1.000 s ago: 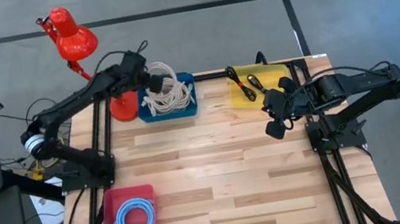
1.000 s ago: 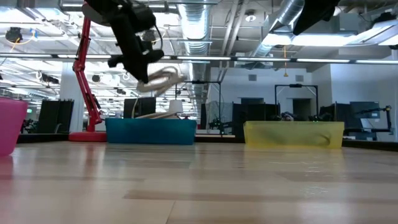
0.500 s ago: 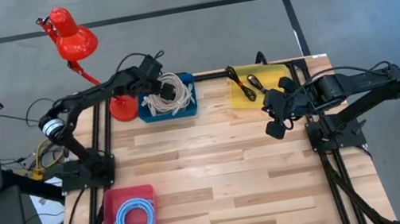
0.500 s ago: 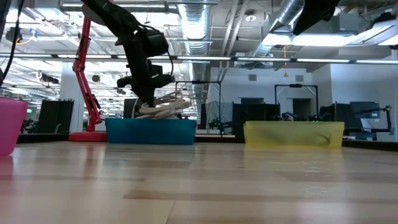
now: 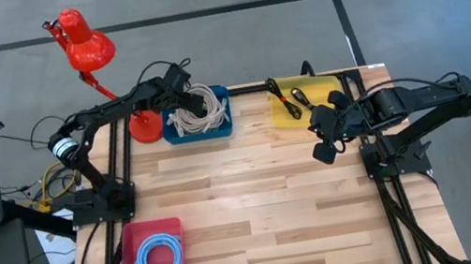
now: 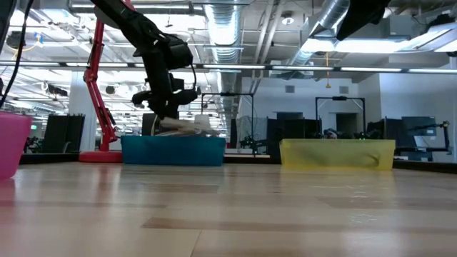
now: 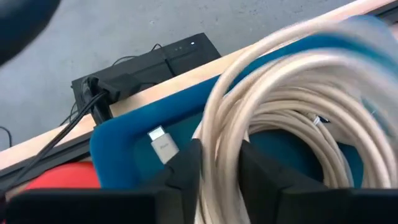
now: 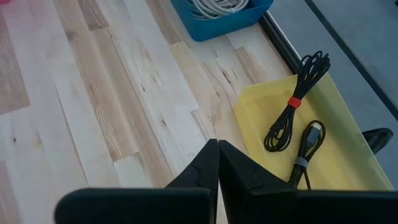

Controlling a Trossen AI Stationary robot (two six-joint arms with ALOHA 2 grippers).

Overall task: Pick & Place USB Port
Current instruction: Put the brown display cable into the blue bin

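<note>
Left wrist view: left gripper (image 7: 214,165) fingers apart astride the white cable coil (image 7: 292,106) in the blue bin (image 7: 124,140); coil's far side blurred. Right gripper (image 8: 217,165) fingers together at tabletop (image 5: 255,195) three o'clock.

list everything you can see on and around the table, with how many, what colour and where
Blue bin: one, back of table, left of centre.
White cables: a coiled bundle, in the blue bin.
Yellow tray: one, back right.
Black cables: two, on the yellow tray.
Pink bin: one, front left.
Light blue cable: one coil, in the pink bin.
Red lamp: one, back left corner.
Left claw: dark, over the blue bin, fingers around the white cables.
Right claw: dark, shut, above bare wood near the yellow tray.
</note>
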